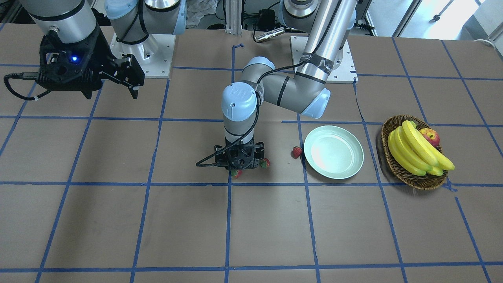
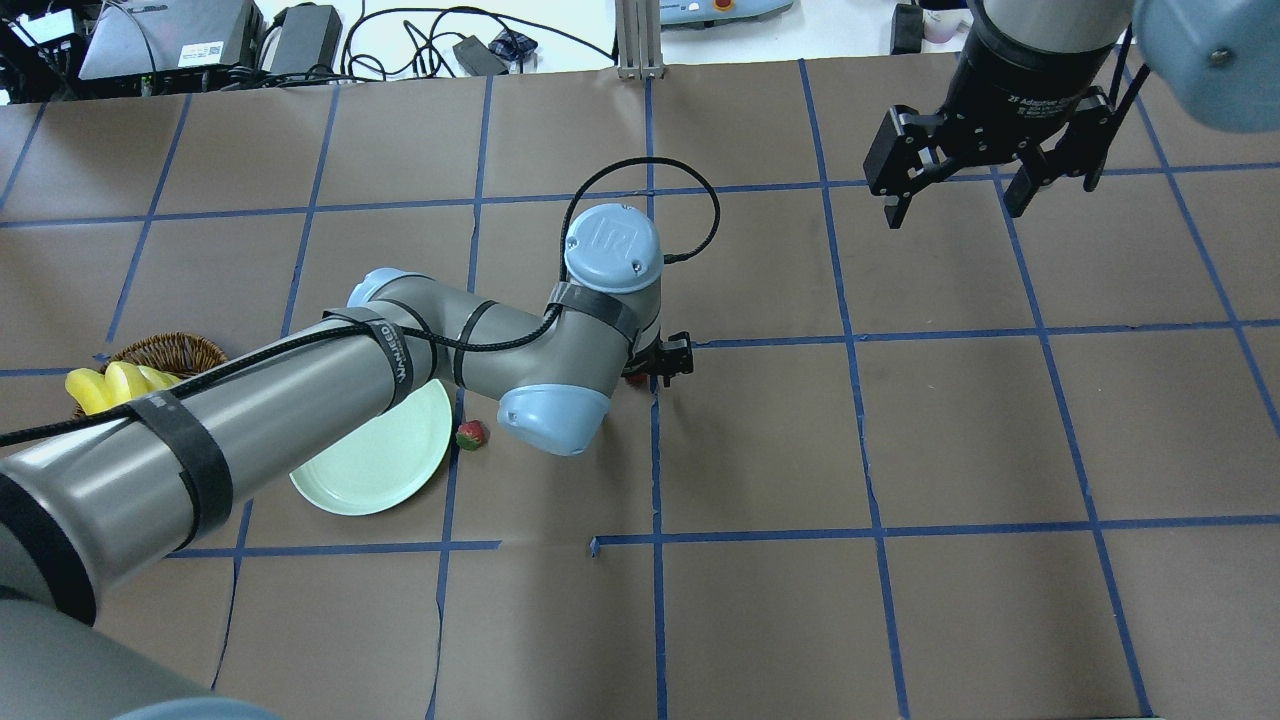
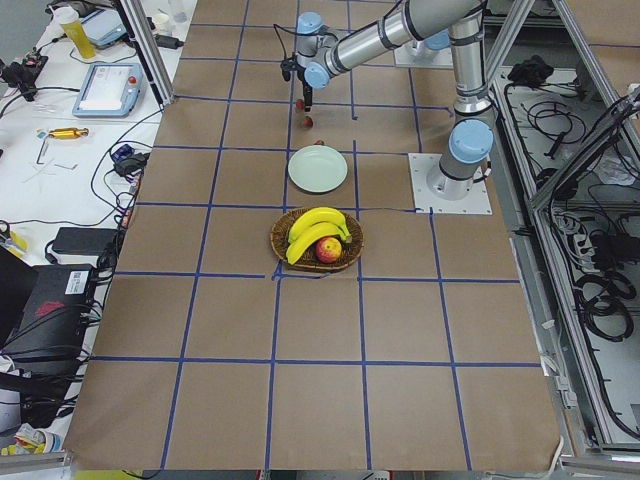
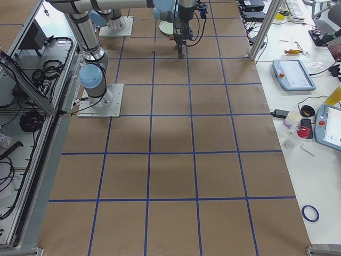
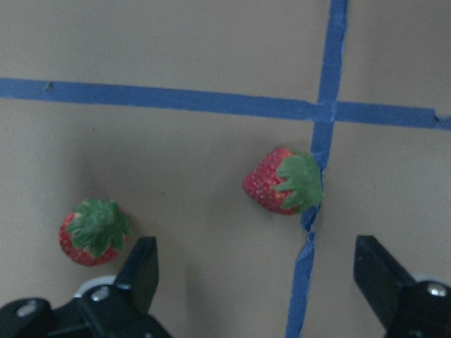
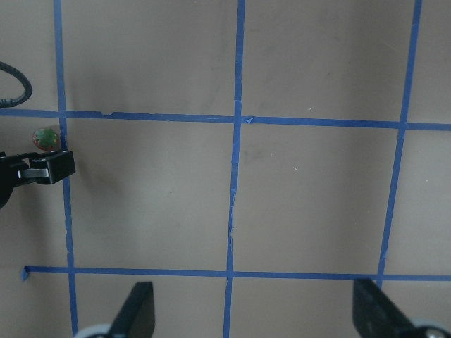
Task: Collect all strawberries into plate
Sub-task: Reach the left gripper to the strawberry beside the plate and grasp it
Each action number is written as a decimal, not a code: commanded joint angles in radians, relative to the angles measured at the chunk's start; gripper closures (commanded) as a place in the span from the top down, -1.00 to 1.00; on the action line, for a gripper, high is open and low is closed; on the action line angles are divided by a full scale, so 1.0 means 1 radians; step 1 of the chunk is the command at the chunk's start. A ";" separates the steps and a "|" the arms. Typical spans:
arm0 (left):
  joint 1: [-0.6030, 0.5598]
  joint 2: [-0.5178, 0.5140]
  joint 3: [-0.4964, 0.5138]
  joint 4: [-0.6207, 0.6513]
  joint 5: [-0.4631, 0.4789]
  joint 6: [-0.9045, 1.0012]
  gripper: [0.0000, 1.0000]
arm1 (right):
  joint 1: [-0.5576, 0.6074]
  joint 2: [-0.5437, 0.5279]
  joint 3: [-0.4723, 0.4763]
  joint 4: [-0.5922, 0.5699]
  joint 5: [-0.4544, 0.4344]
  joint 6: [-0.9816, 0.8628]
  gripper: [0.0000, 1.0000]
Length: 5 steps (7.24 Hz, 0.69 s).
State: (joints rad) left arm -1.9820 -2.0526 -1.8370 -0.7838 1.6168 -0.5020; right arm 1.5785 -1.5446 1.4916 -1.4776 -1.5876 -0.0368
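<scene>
The strawberry on the tape [image 5: 283,180] lies on its side, its leafy top turned against the blue tape [image 5: 331,63] that crosses the desk [image 5: 176,42]. It sits just ahead of the gap of my left end effector [image 5: 257,278], whose fingers [image 5: 144,264] stand wide apart with nothing between them. I judge it light and soft, easily bruised, and tapered enough to squirt out of a hard pinch. So I would take it across the widest part of the red body, clear of the leaves, and close gently. A second strawberry [image 5: 95,231] sits with its leaves turned up, just beside the outer side of one finger, near enough that a careless descent could nudge it. The third strawberry [image 1: 297,151] rests just beside the rim of the plate [image 1: 334,157], which holds nothing and lies near my left arm. My right end effector [image 2: 958,200] hangs open above the desk, well apart from all the fruit.
</scene>
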 commanded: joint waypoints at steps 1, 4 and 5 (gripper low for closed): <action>-0.001 -0.030 0.042 0.029 0.003 -0.001 0.71 | 0.000 0.000 -0.001 -0.001 0.000 0.000 1.00; -0.006 -0.049 0.050 0.026 0.006 -0.001 -0.37 | 0.002 0.000 -0.001 0.002 0.000 0.002 1.00; -0.008 -0.049 0.048 0.021 0.006 0.002 -0.98 | 0.002 0.000 -0.002 0.002 0.000 0.002 1.00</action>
State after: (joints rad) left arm -1.9875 -2.0991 -1.7883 -0.7577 1.6226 -0.5029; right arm 1.5799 -1.5447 1.4908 -1.4758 -1.5877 -0.0354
